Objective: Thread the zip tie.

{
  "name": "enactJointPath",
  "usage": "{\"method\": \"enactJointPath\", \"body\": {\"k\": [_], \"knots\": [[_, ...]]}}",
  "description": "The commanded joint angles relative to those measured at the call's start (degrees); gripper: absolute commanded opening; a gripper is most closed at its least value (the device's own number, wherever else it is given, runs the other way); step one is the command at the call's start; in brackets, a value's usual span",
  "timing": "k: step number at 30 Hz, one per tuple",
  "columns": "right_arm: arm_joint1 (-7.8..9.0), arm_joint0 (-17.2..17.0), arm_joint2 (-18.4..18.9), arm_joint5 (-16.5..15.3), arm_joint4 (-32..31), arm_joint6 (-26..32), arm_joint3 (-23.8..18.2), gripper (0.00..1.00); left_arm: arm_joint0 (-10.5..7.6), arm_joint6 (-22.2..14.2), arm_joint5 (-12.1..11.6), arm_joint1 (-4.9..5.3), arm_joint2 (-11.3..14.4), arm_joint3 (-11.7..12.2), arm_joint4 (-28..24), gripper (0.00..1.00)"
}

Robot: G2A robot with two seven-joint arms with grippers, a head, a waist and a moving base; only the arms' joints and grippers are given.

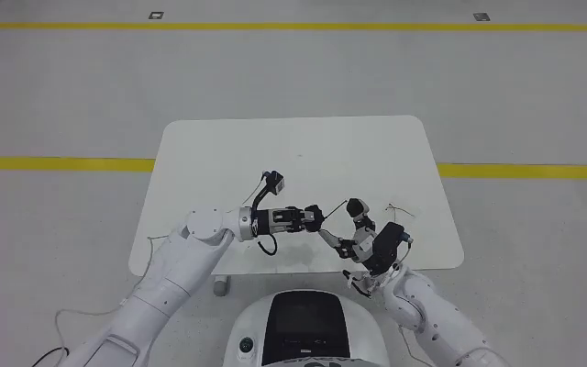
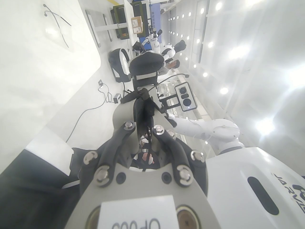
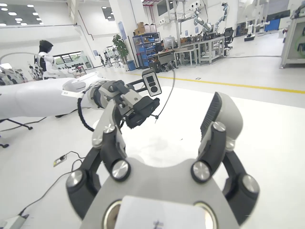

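1. The left hand (image 3: 143, 111) is closed on the zip tie (image 3: 166, 96), pinching it near one end and holding it above the desk (image 3: 262, 132).
2. From the pinch, the tie's thin dark strap curves up and away from the fingers. A short stub sticks out just past the grip, possibly the head end, though it is too small to be sure.
3. The right hand (image 3: 164, 110) is open with its fingers spread wide and grips nothing. It faces the left hand and the tie lies between the two.
4. From the top view, the left hand (image 1: 316, 218) and right hand (image 1: 351, 227) sit close together over the desk's (image 1: 275, 156) near edge, with the zip tie (image 1: 335, 209) slanting between them.
5. Loose ties (image 1: 397, 210) lie flat on the desk, towards its right edge, apart from both hands.
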Motion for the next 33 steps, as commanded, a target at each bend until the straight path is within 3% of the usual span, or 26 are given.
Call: {"method": "enactJointPath", "body": {"k": [1,12,15,16,23,26,33], "knots": [[-0.05,0.02,-0.05,0.38,-2.47,-1.81,0.27,1.0,0.0,0.0,0.0,0.0,0.0,0.0,0.0,0.0],[-0.05,0.02,-0.05,0.38,-2.47,-1.81,0.27,1.0,0.0,0.0,0.0,0.0,0.0,0.0,0.0,0.0],[0.07,-0.37,0.9,6.23,-8.68,-1.13,-0.13,1.0,0.0,0.0,0.0,0.0,0.0,0.0,0.0,0.0],[0.1,-0.98,1.02,7.46,-10.14,-2.1,-0.27,1.0,0.0,0.0,0.0,0.0,0.0,0.0,0.0,0.0],[1.19,-3.87,4.85,7.78,-19.22,-12.2,0.85,1.0,0.0,0.0,0.0,0.0,0.0,0.0,0.0,0.0],[1.78,-4.32,5.75,8.74,-23.41,-13.97,1.38,1.0,0.0,0.0,0.0,0.0,0.0,0.0,0.0,0.0],[4.03,-1.82,2.51,11.54,-23.41,-17.03,3.26,1.0,0.0,0.0,0.0,0.0,0.0,0.0,0.0,0.0]]}}
